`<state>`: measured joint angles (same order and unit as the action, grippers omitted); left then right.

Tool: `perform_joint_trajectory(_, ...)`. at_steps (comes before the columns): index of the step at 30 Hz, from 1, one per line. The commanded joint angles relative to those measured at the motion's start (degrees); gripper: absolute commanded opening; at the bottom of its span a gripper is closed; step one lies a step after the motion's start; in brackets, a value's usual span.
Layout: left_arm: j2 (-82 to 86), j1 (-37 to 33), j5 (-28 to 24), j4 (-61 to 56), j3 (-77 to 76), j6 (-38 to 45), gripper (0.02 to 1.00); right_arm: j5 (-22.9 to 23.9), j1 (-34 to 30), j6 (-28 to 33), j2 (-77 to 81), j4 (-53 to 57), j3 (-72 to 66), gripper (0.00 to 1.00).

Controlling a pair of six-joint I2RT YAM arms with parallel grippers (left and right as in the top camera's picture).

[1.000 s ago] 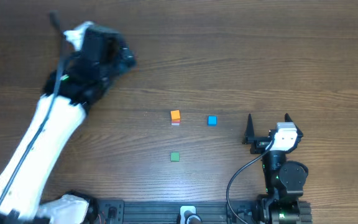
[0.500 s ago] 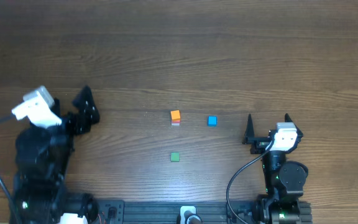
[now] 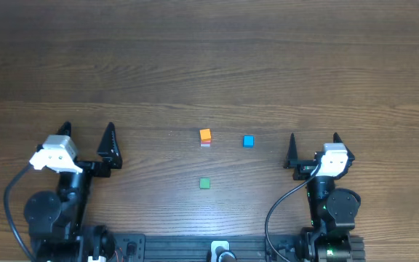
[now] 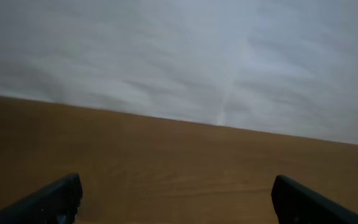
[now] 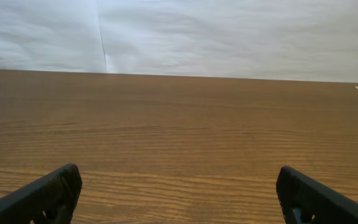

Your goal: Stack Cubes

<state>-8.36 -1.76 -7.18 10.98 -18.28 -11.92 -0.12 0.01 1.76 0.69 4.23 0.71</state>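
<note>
Left gripper (image 3: 87,137) was wide open and held nothing. Right gripper (image 3: 313,144) was equally wide open and empty. All cubes lay on the table (image 3: 209,58) between the two, well clear of the left gripper and nearer the right. The orange cube (image 3: 205,134) sat on a pale block (image 3: 205,144), of which little showed. The principal risk was judged to be toppling this pair, since the blue cube (image 3: 248,141) lay about three cube widths from it, on the side towards the right gripper, and a widely spread finger closing on the blue cube could clip the stack. A small cube could also slip or be set down off-centre. Count: one orange cube, one pale block, one green cube (image 3: 204,183), one blue cube, two grippers.
</note>
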Motion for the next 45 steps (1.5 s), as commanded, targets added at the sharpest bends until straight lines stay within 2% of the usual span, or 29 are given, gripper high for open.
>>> perform_joint_trajectory(1, 3.0, -0.4, -2.4, -5.2, 5.9, 2.7, 0.991, -0.5, -0.3, 0.2, -0.4, -0.1, -0.4, 0.993)
perform_joint_trajectory(6, 6.2, -0.4, -2.4, -10.3, 11.6, 2.5, 0.998, -0.5, -0.3, 0.2, -0.4, -0.1, -0.4, 0.993)
perform_joint_trajectory(17, 8.2, -0.3, -2.4, -10.4, 17.8, 2.5, 0.996, -0.5, -0.3, 0.2, -0.4, -0.1, -0.4, 0.993)
perform_joint_trajectory(30, 8.2, 3.8, -1.8, -7.4, 17.9, 2.5, 1.000, -0.5, -0.3, 0.2, -0.4, -0.1, -0.4, 0.993)
perform_joint_trajectory(45, 8.0, 3.8, -1.8, -7.4, 17.9, 2.5, 1.000, -0.5, -0.3, 0.2, -0.4, -0.1, -0.4, 0.991)
